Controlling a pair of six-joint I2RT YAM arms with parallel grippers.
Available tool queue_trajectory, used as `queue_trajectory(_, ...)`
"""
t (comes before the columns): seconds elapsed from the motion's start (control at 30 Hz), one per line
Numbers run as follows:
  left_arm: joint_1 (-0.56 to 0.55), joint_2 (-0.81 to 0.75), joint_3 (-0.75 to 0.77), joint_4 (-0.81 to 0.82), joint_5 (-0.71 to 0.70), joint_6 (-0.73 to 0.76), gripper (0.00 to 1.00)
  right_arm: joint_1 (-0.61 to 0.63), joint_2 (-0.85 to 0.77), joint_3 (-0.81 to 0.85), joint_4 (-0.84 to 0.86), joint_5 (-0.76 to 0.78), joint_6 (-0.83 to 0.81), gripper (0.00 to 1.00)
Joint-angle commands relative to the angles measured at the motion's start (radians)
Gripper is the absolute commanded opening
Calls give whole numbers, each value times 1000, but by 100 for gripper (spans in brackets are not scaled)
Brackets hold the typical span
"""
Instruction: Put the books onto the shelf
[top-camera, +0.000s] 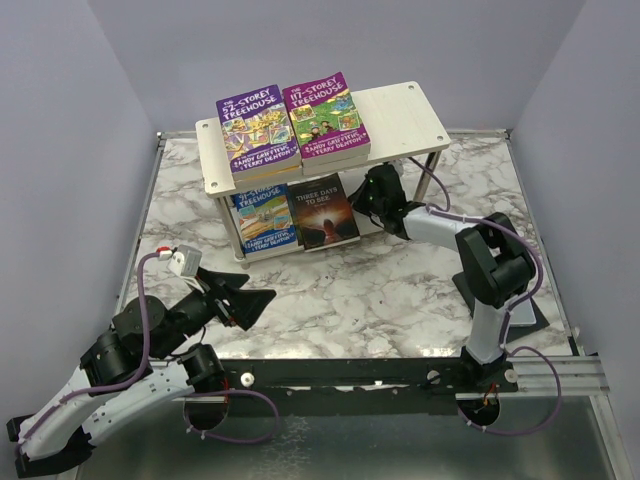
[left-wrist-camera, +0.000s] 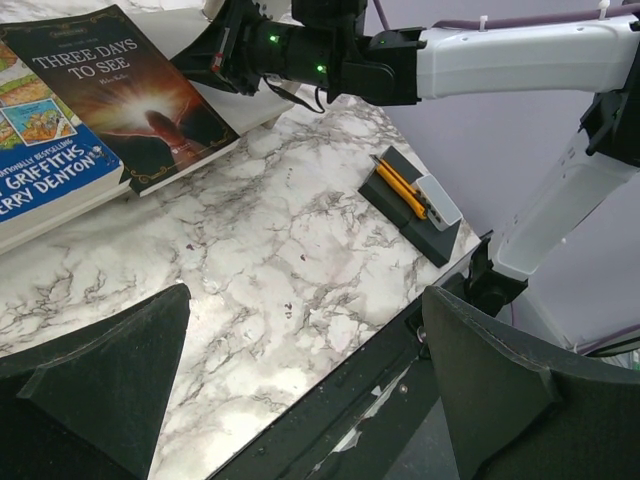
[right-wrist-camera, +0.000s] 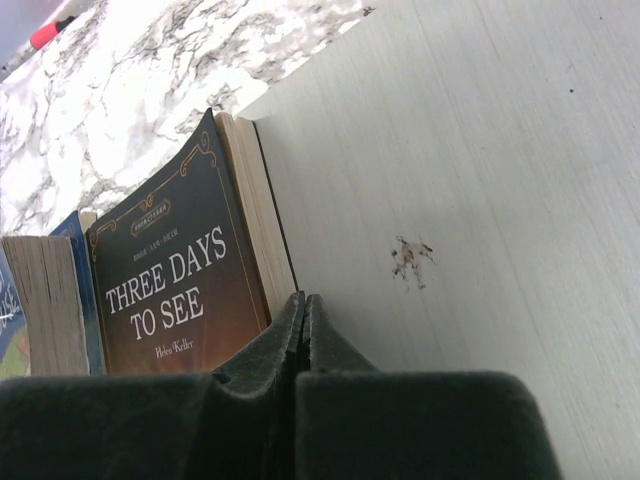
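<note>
The marble table (top-camera: 400, 300) holds the shelf (top-camera: 410, 110): two purple books (top-camera: 290, 125) on top, two below. My right gripper (right-wrist-camera: 303, 305), pressed shut and empty, meets the brown book (right-wrist-camera: 170, 290) on the lower tier, probably to nudge it in; the left gripper (top-camera: 245, 295) gapes empty out front
</note>
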Motion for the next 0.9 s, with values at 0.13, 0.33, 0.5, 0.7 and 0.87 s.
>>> queue_trajectory(0.13, 1, -13, -12, 16, 17, 14, 99, 1, 80, 91, -10, -61, 52, 1)
queue_trajectory(0.33, 1, -17, -12, 14, 15, 14, 99, 1, 88, 124, -19, -48, 61, 1)
queue_trajectory(0.5, 1, -17, -12, 15, 12, 12, 99, 1, 59, 107, -28, -25, 58, 3)
queue_trajectory(0.7, 1, -14, -13, 15, 9, 12, 99, 1, -57, 16, -15, 22, 52, 21)
queue_trajectory(0.87, 1, -6, -11, 15, 1, 9, 99, 1, -197, -75, -57, 46, 32, 38)
